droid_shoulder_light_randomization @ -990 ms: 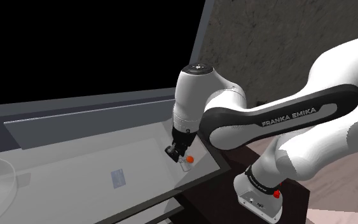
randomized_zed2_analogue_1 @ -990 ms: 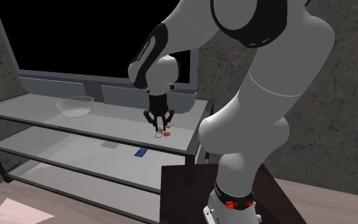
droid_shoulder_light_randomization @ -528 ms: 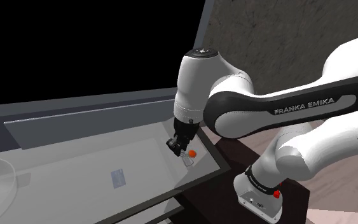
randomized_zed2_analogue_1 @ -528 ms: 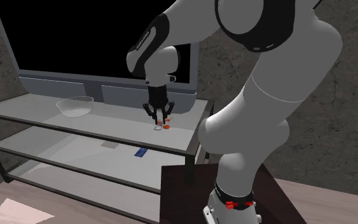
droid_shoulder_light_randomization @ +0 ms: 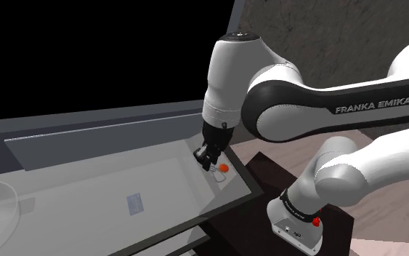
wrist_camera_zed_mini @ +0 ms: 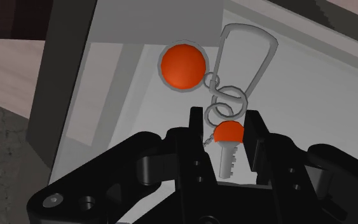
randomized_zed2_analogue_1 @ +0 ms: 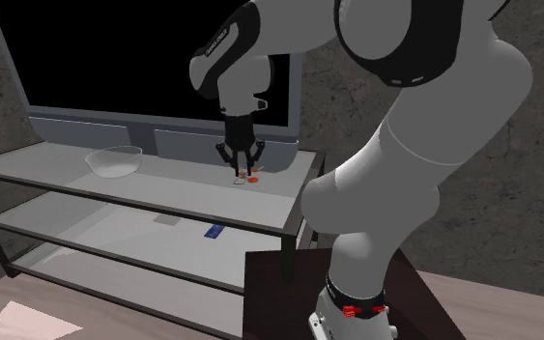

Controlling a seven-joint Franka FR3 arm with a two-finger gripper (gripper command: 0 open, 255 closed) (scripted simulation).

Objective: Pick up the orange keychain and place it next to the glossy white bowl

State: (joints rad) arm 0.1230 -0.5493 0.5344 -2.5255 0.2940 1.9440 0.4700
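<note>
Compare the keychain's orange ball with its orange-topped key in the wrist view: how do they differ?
The ball is larger and fully round; the key has a smaller orange cap on a grey toothed blade. The ball lies beyond the fingers; the key sits between them. Both are orange and hang from the same grey rings.

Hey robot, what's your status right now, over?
Gripper shut on keychain, by its key. Keychain at one end of the shelf; bowl far along it. Nothing seen between them.
</note>
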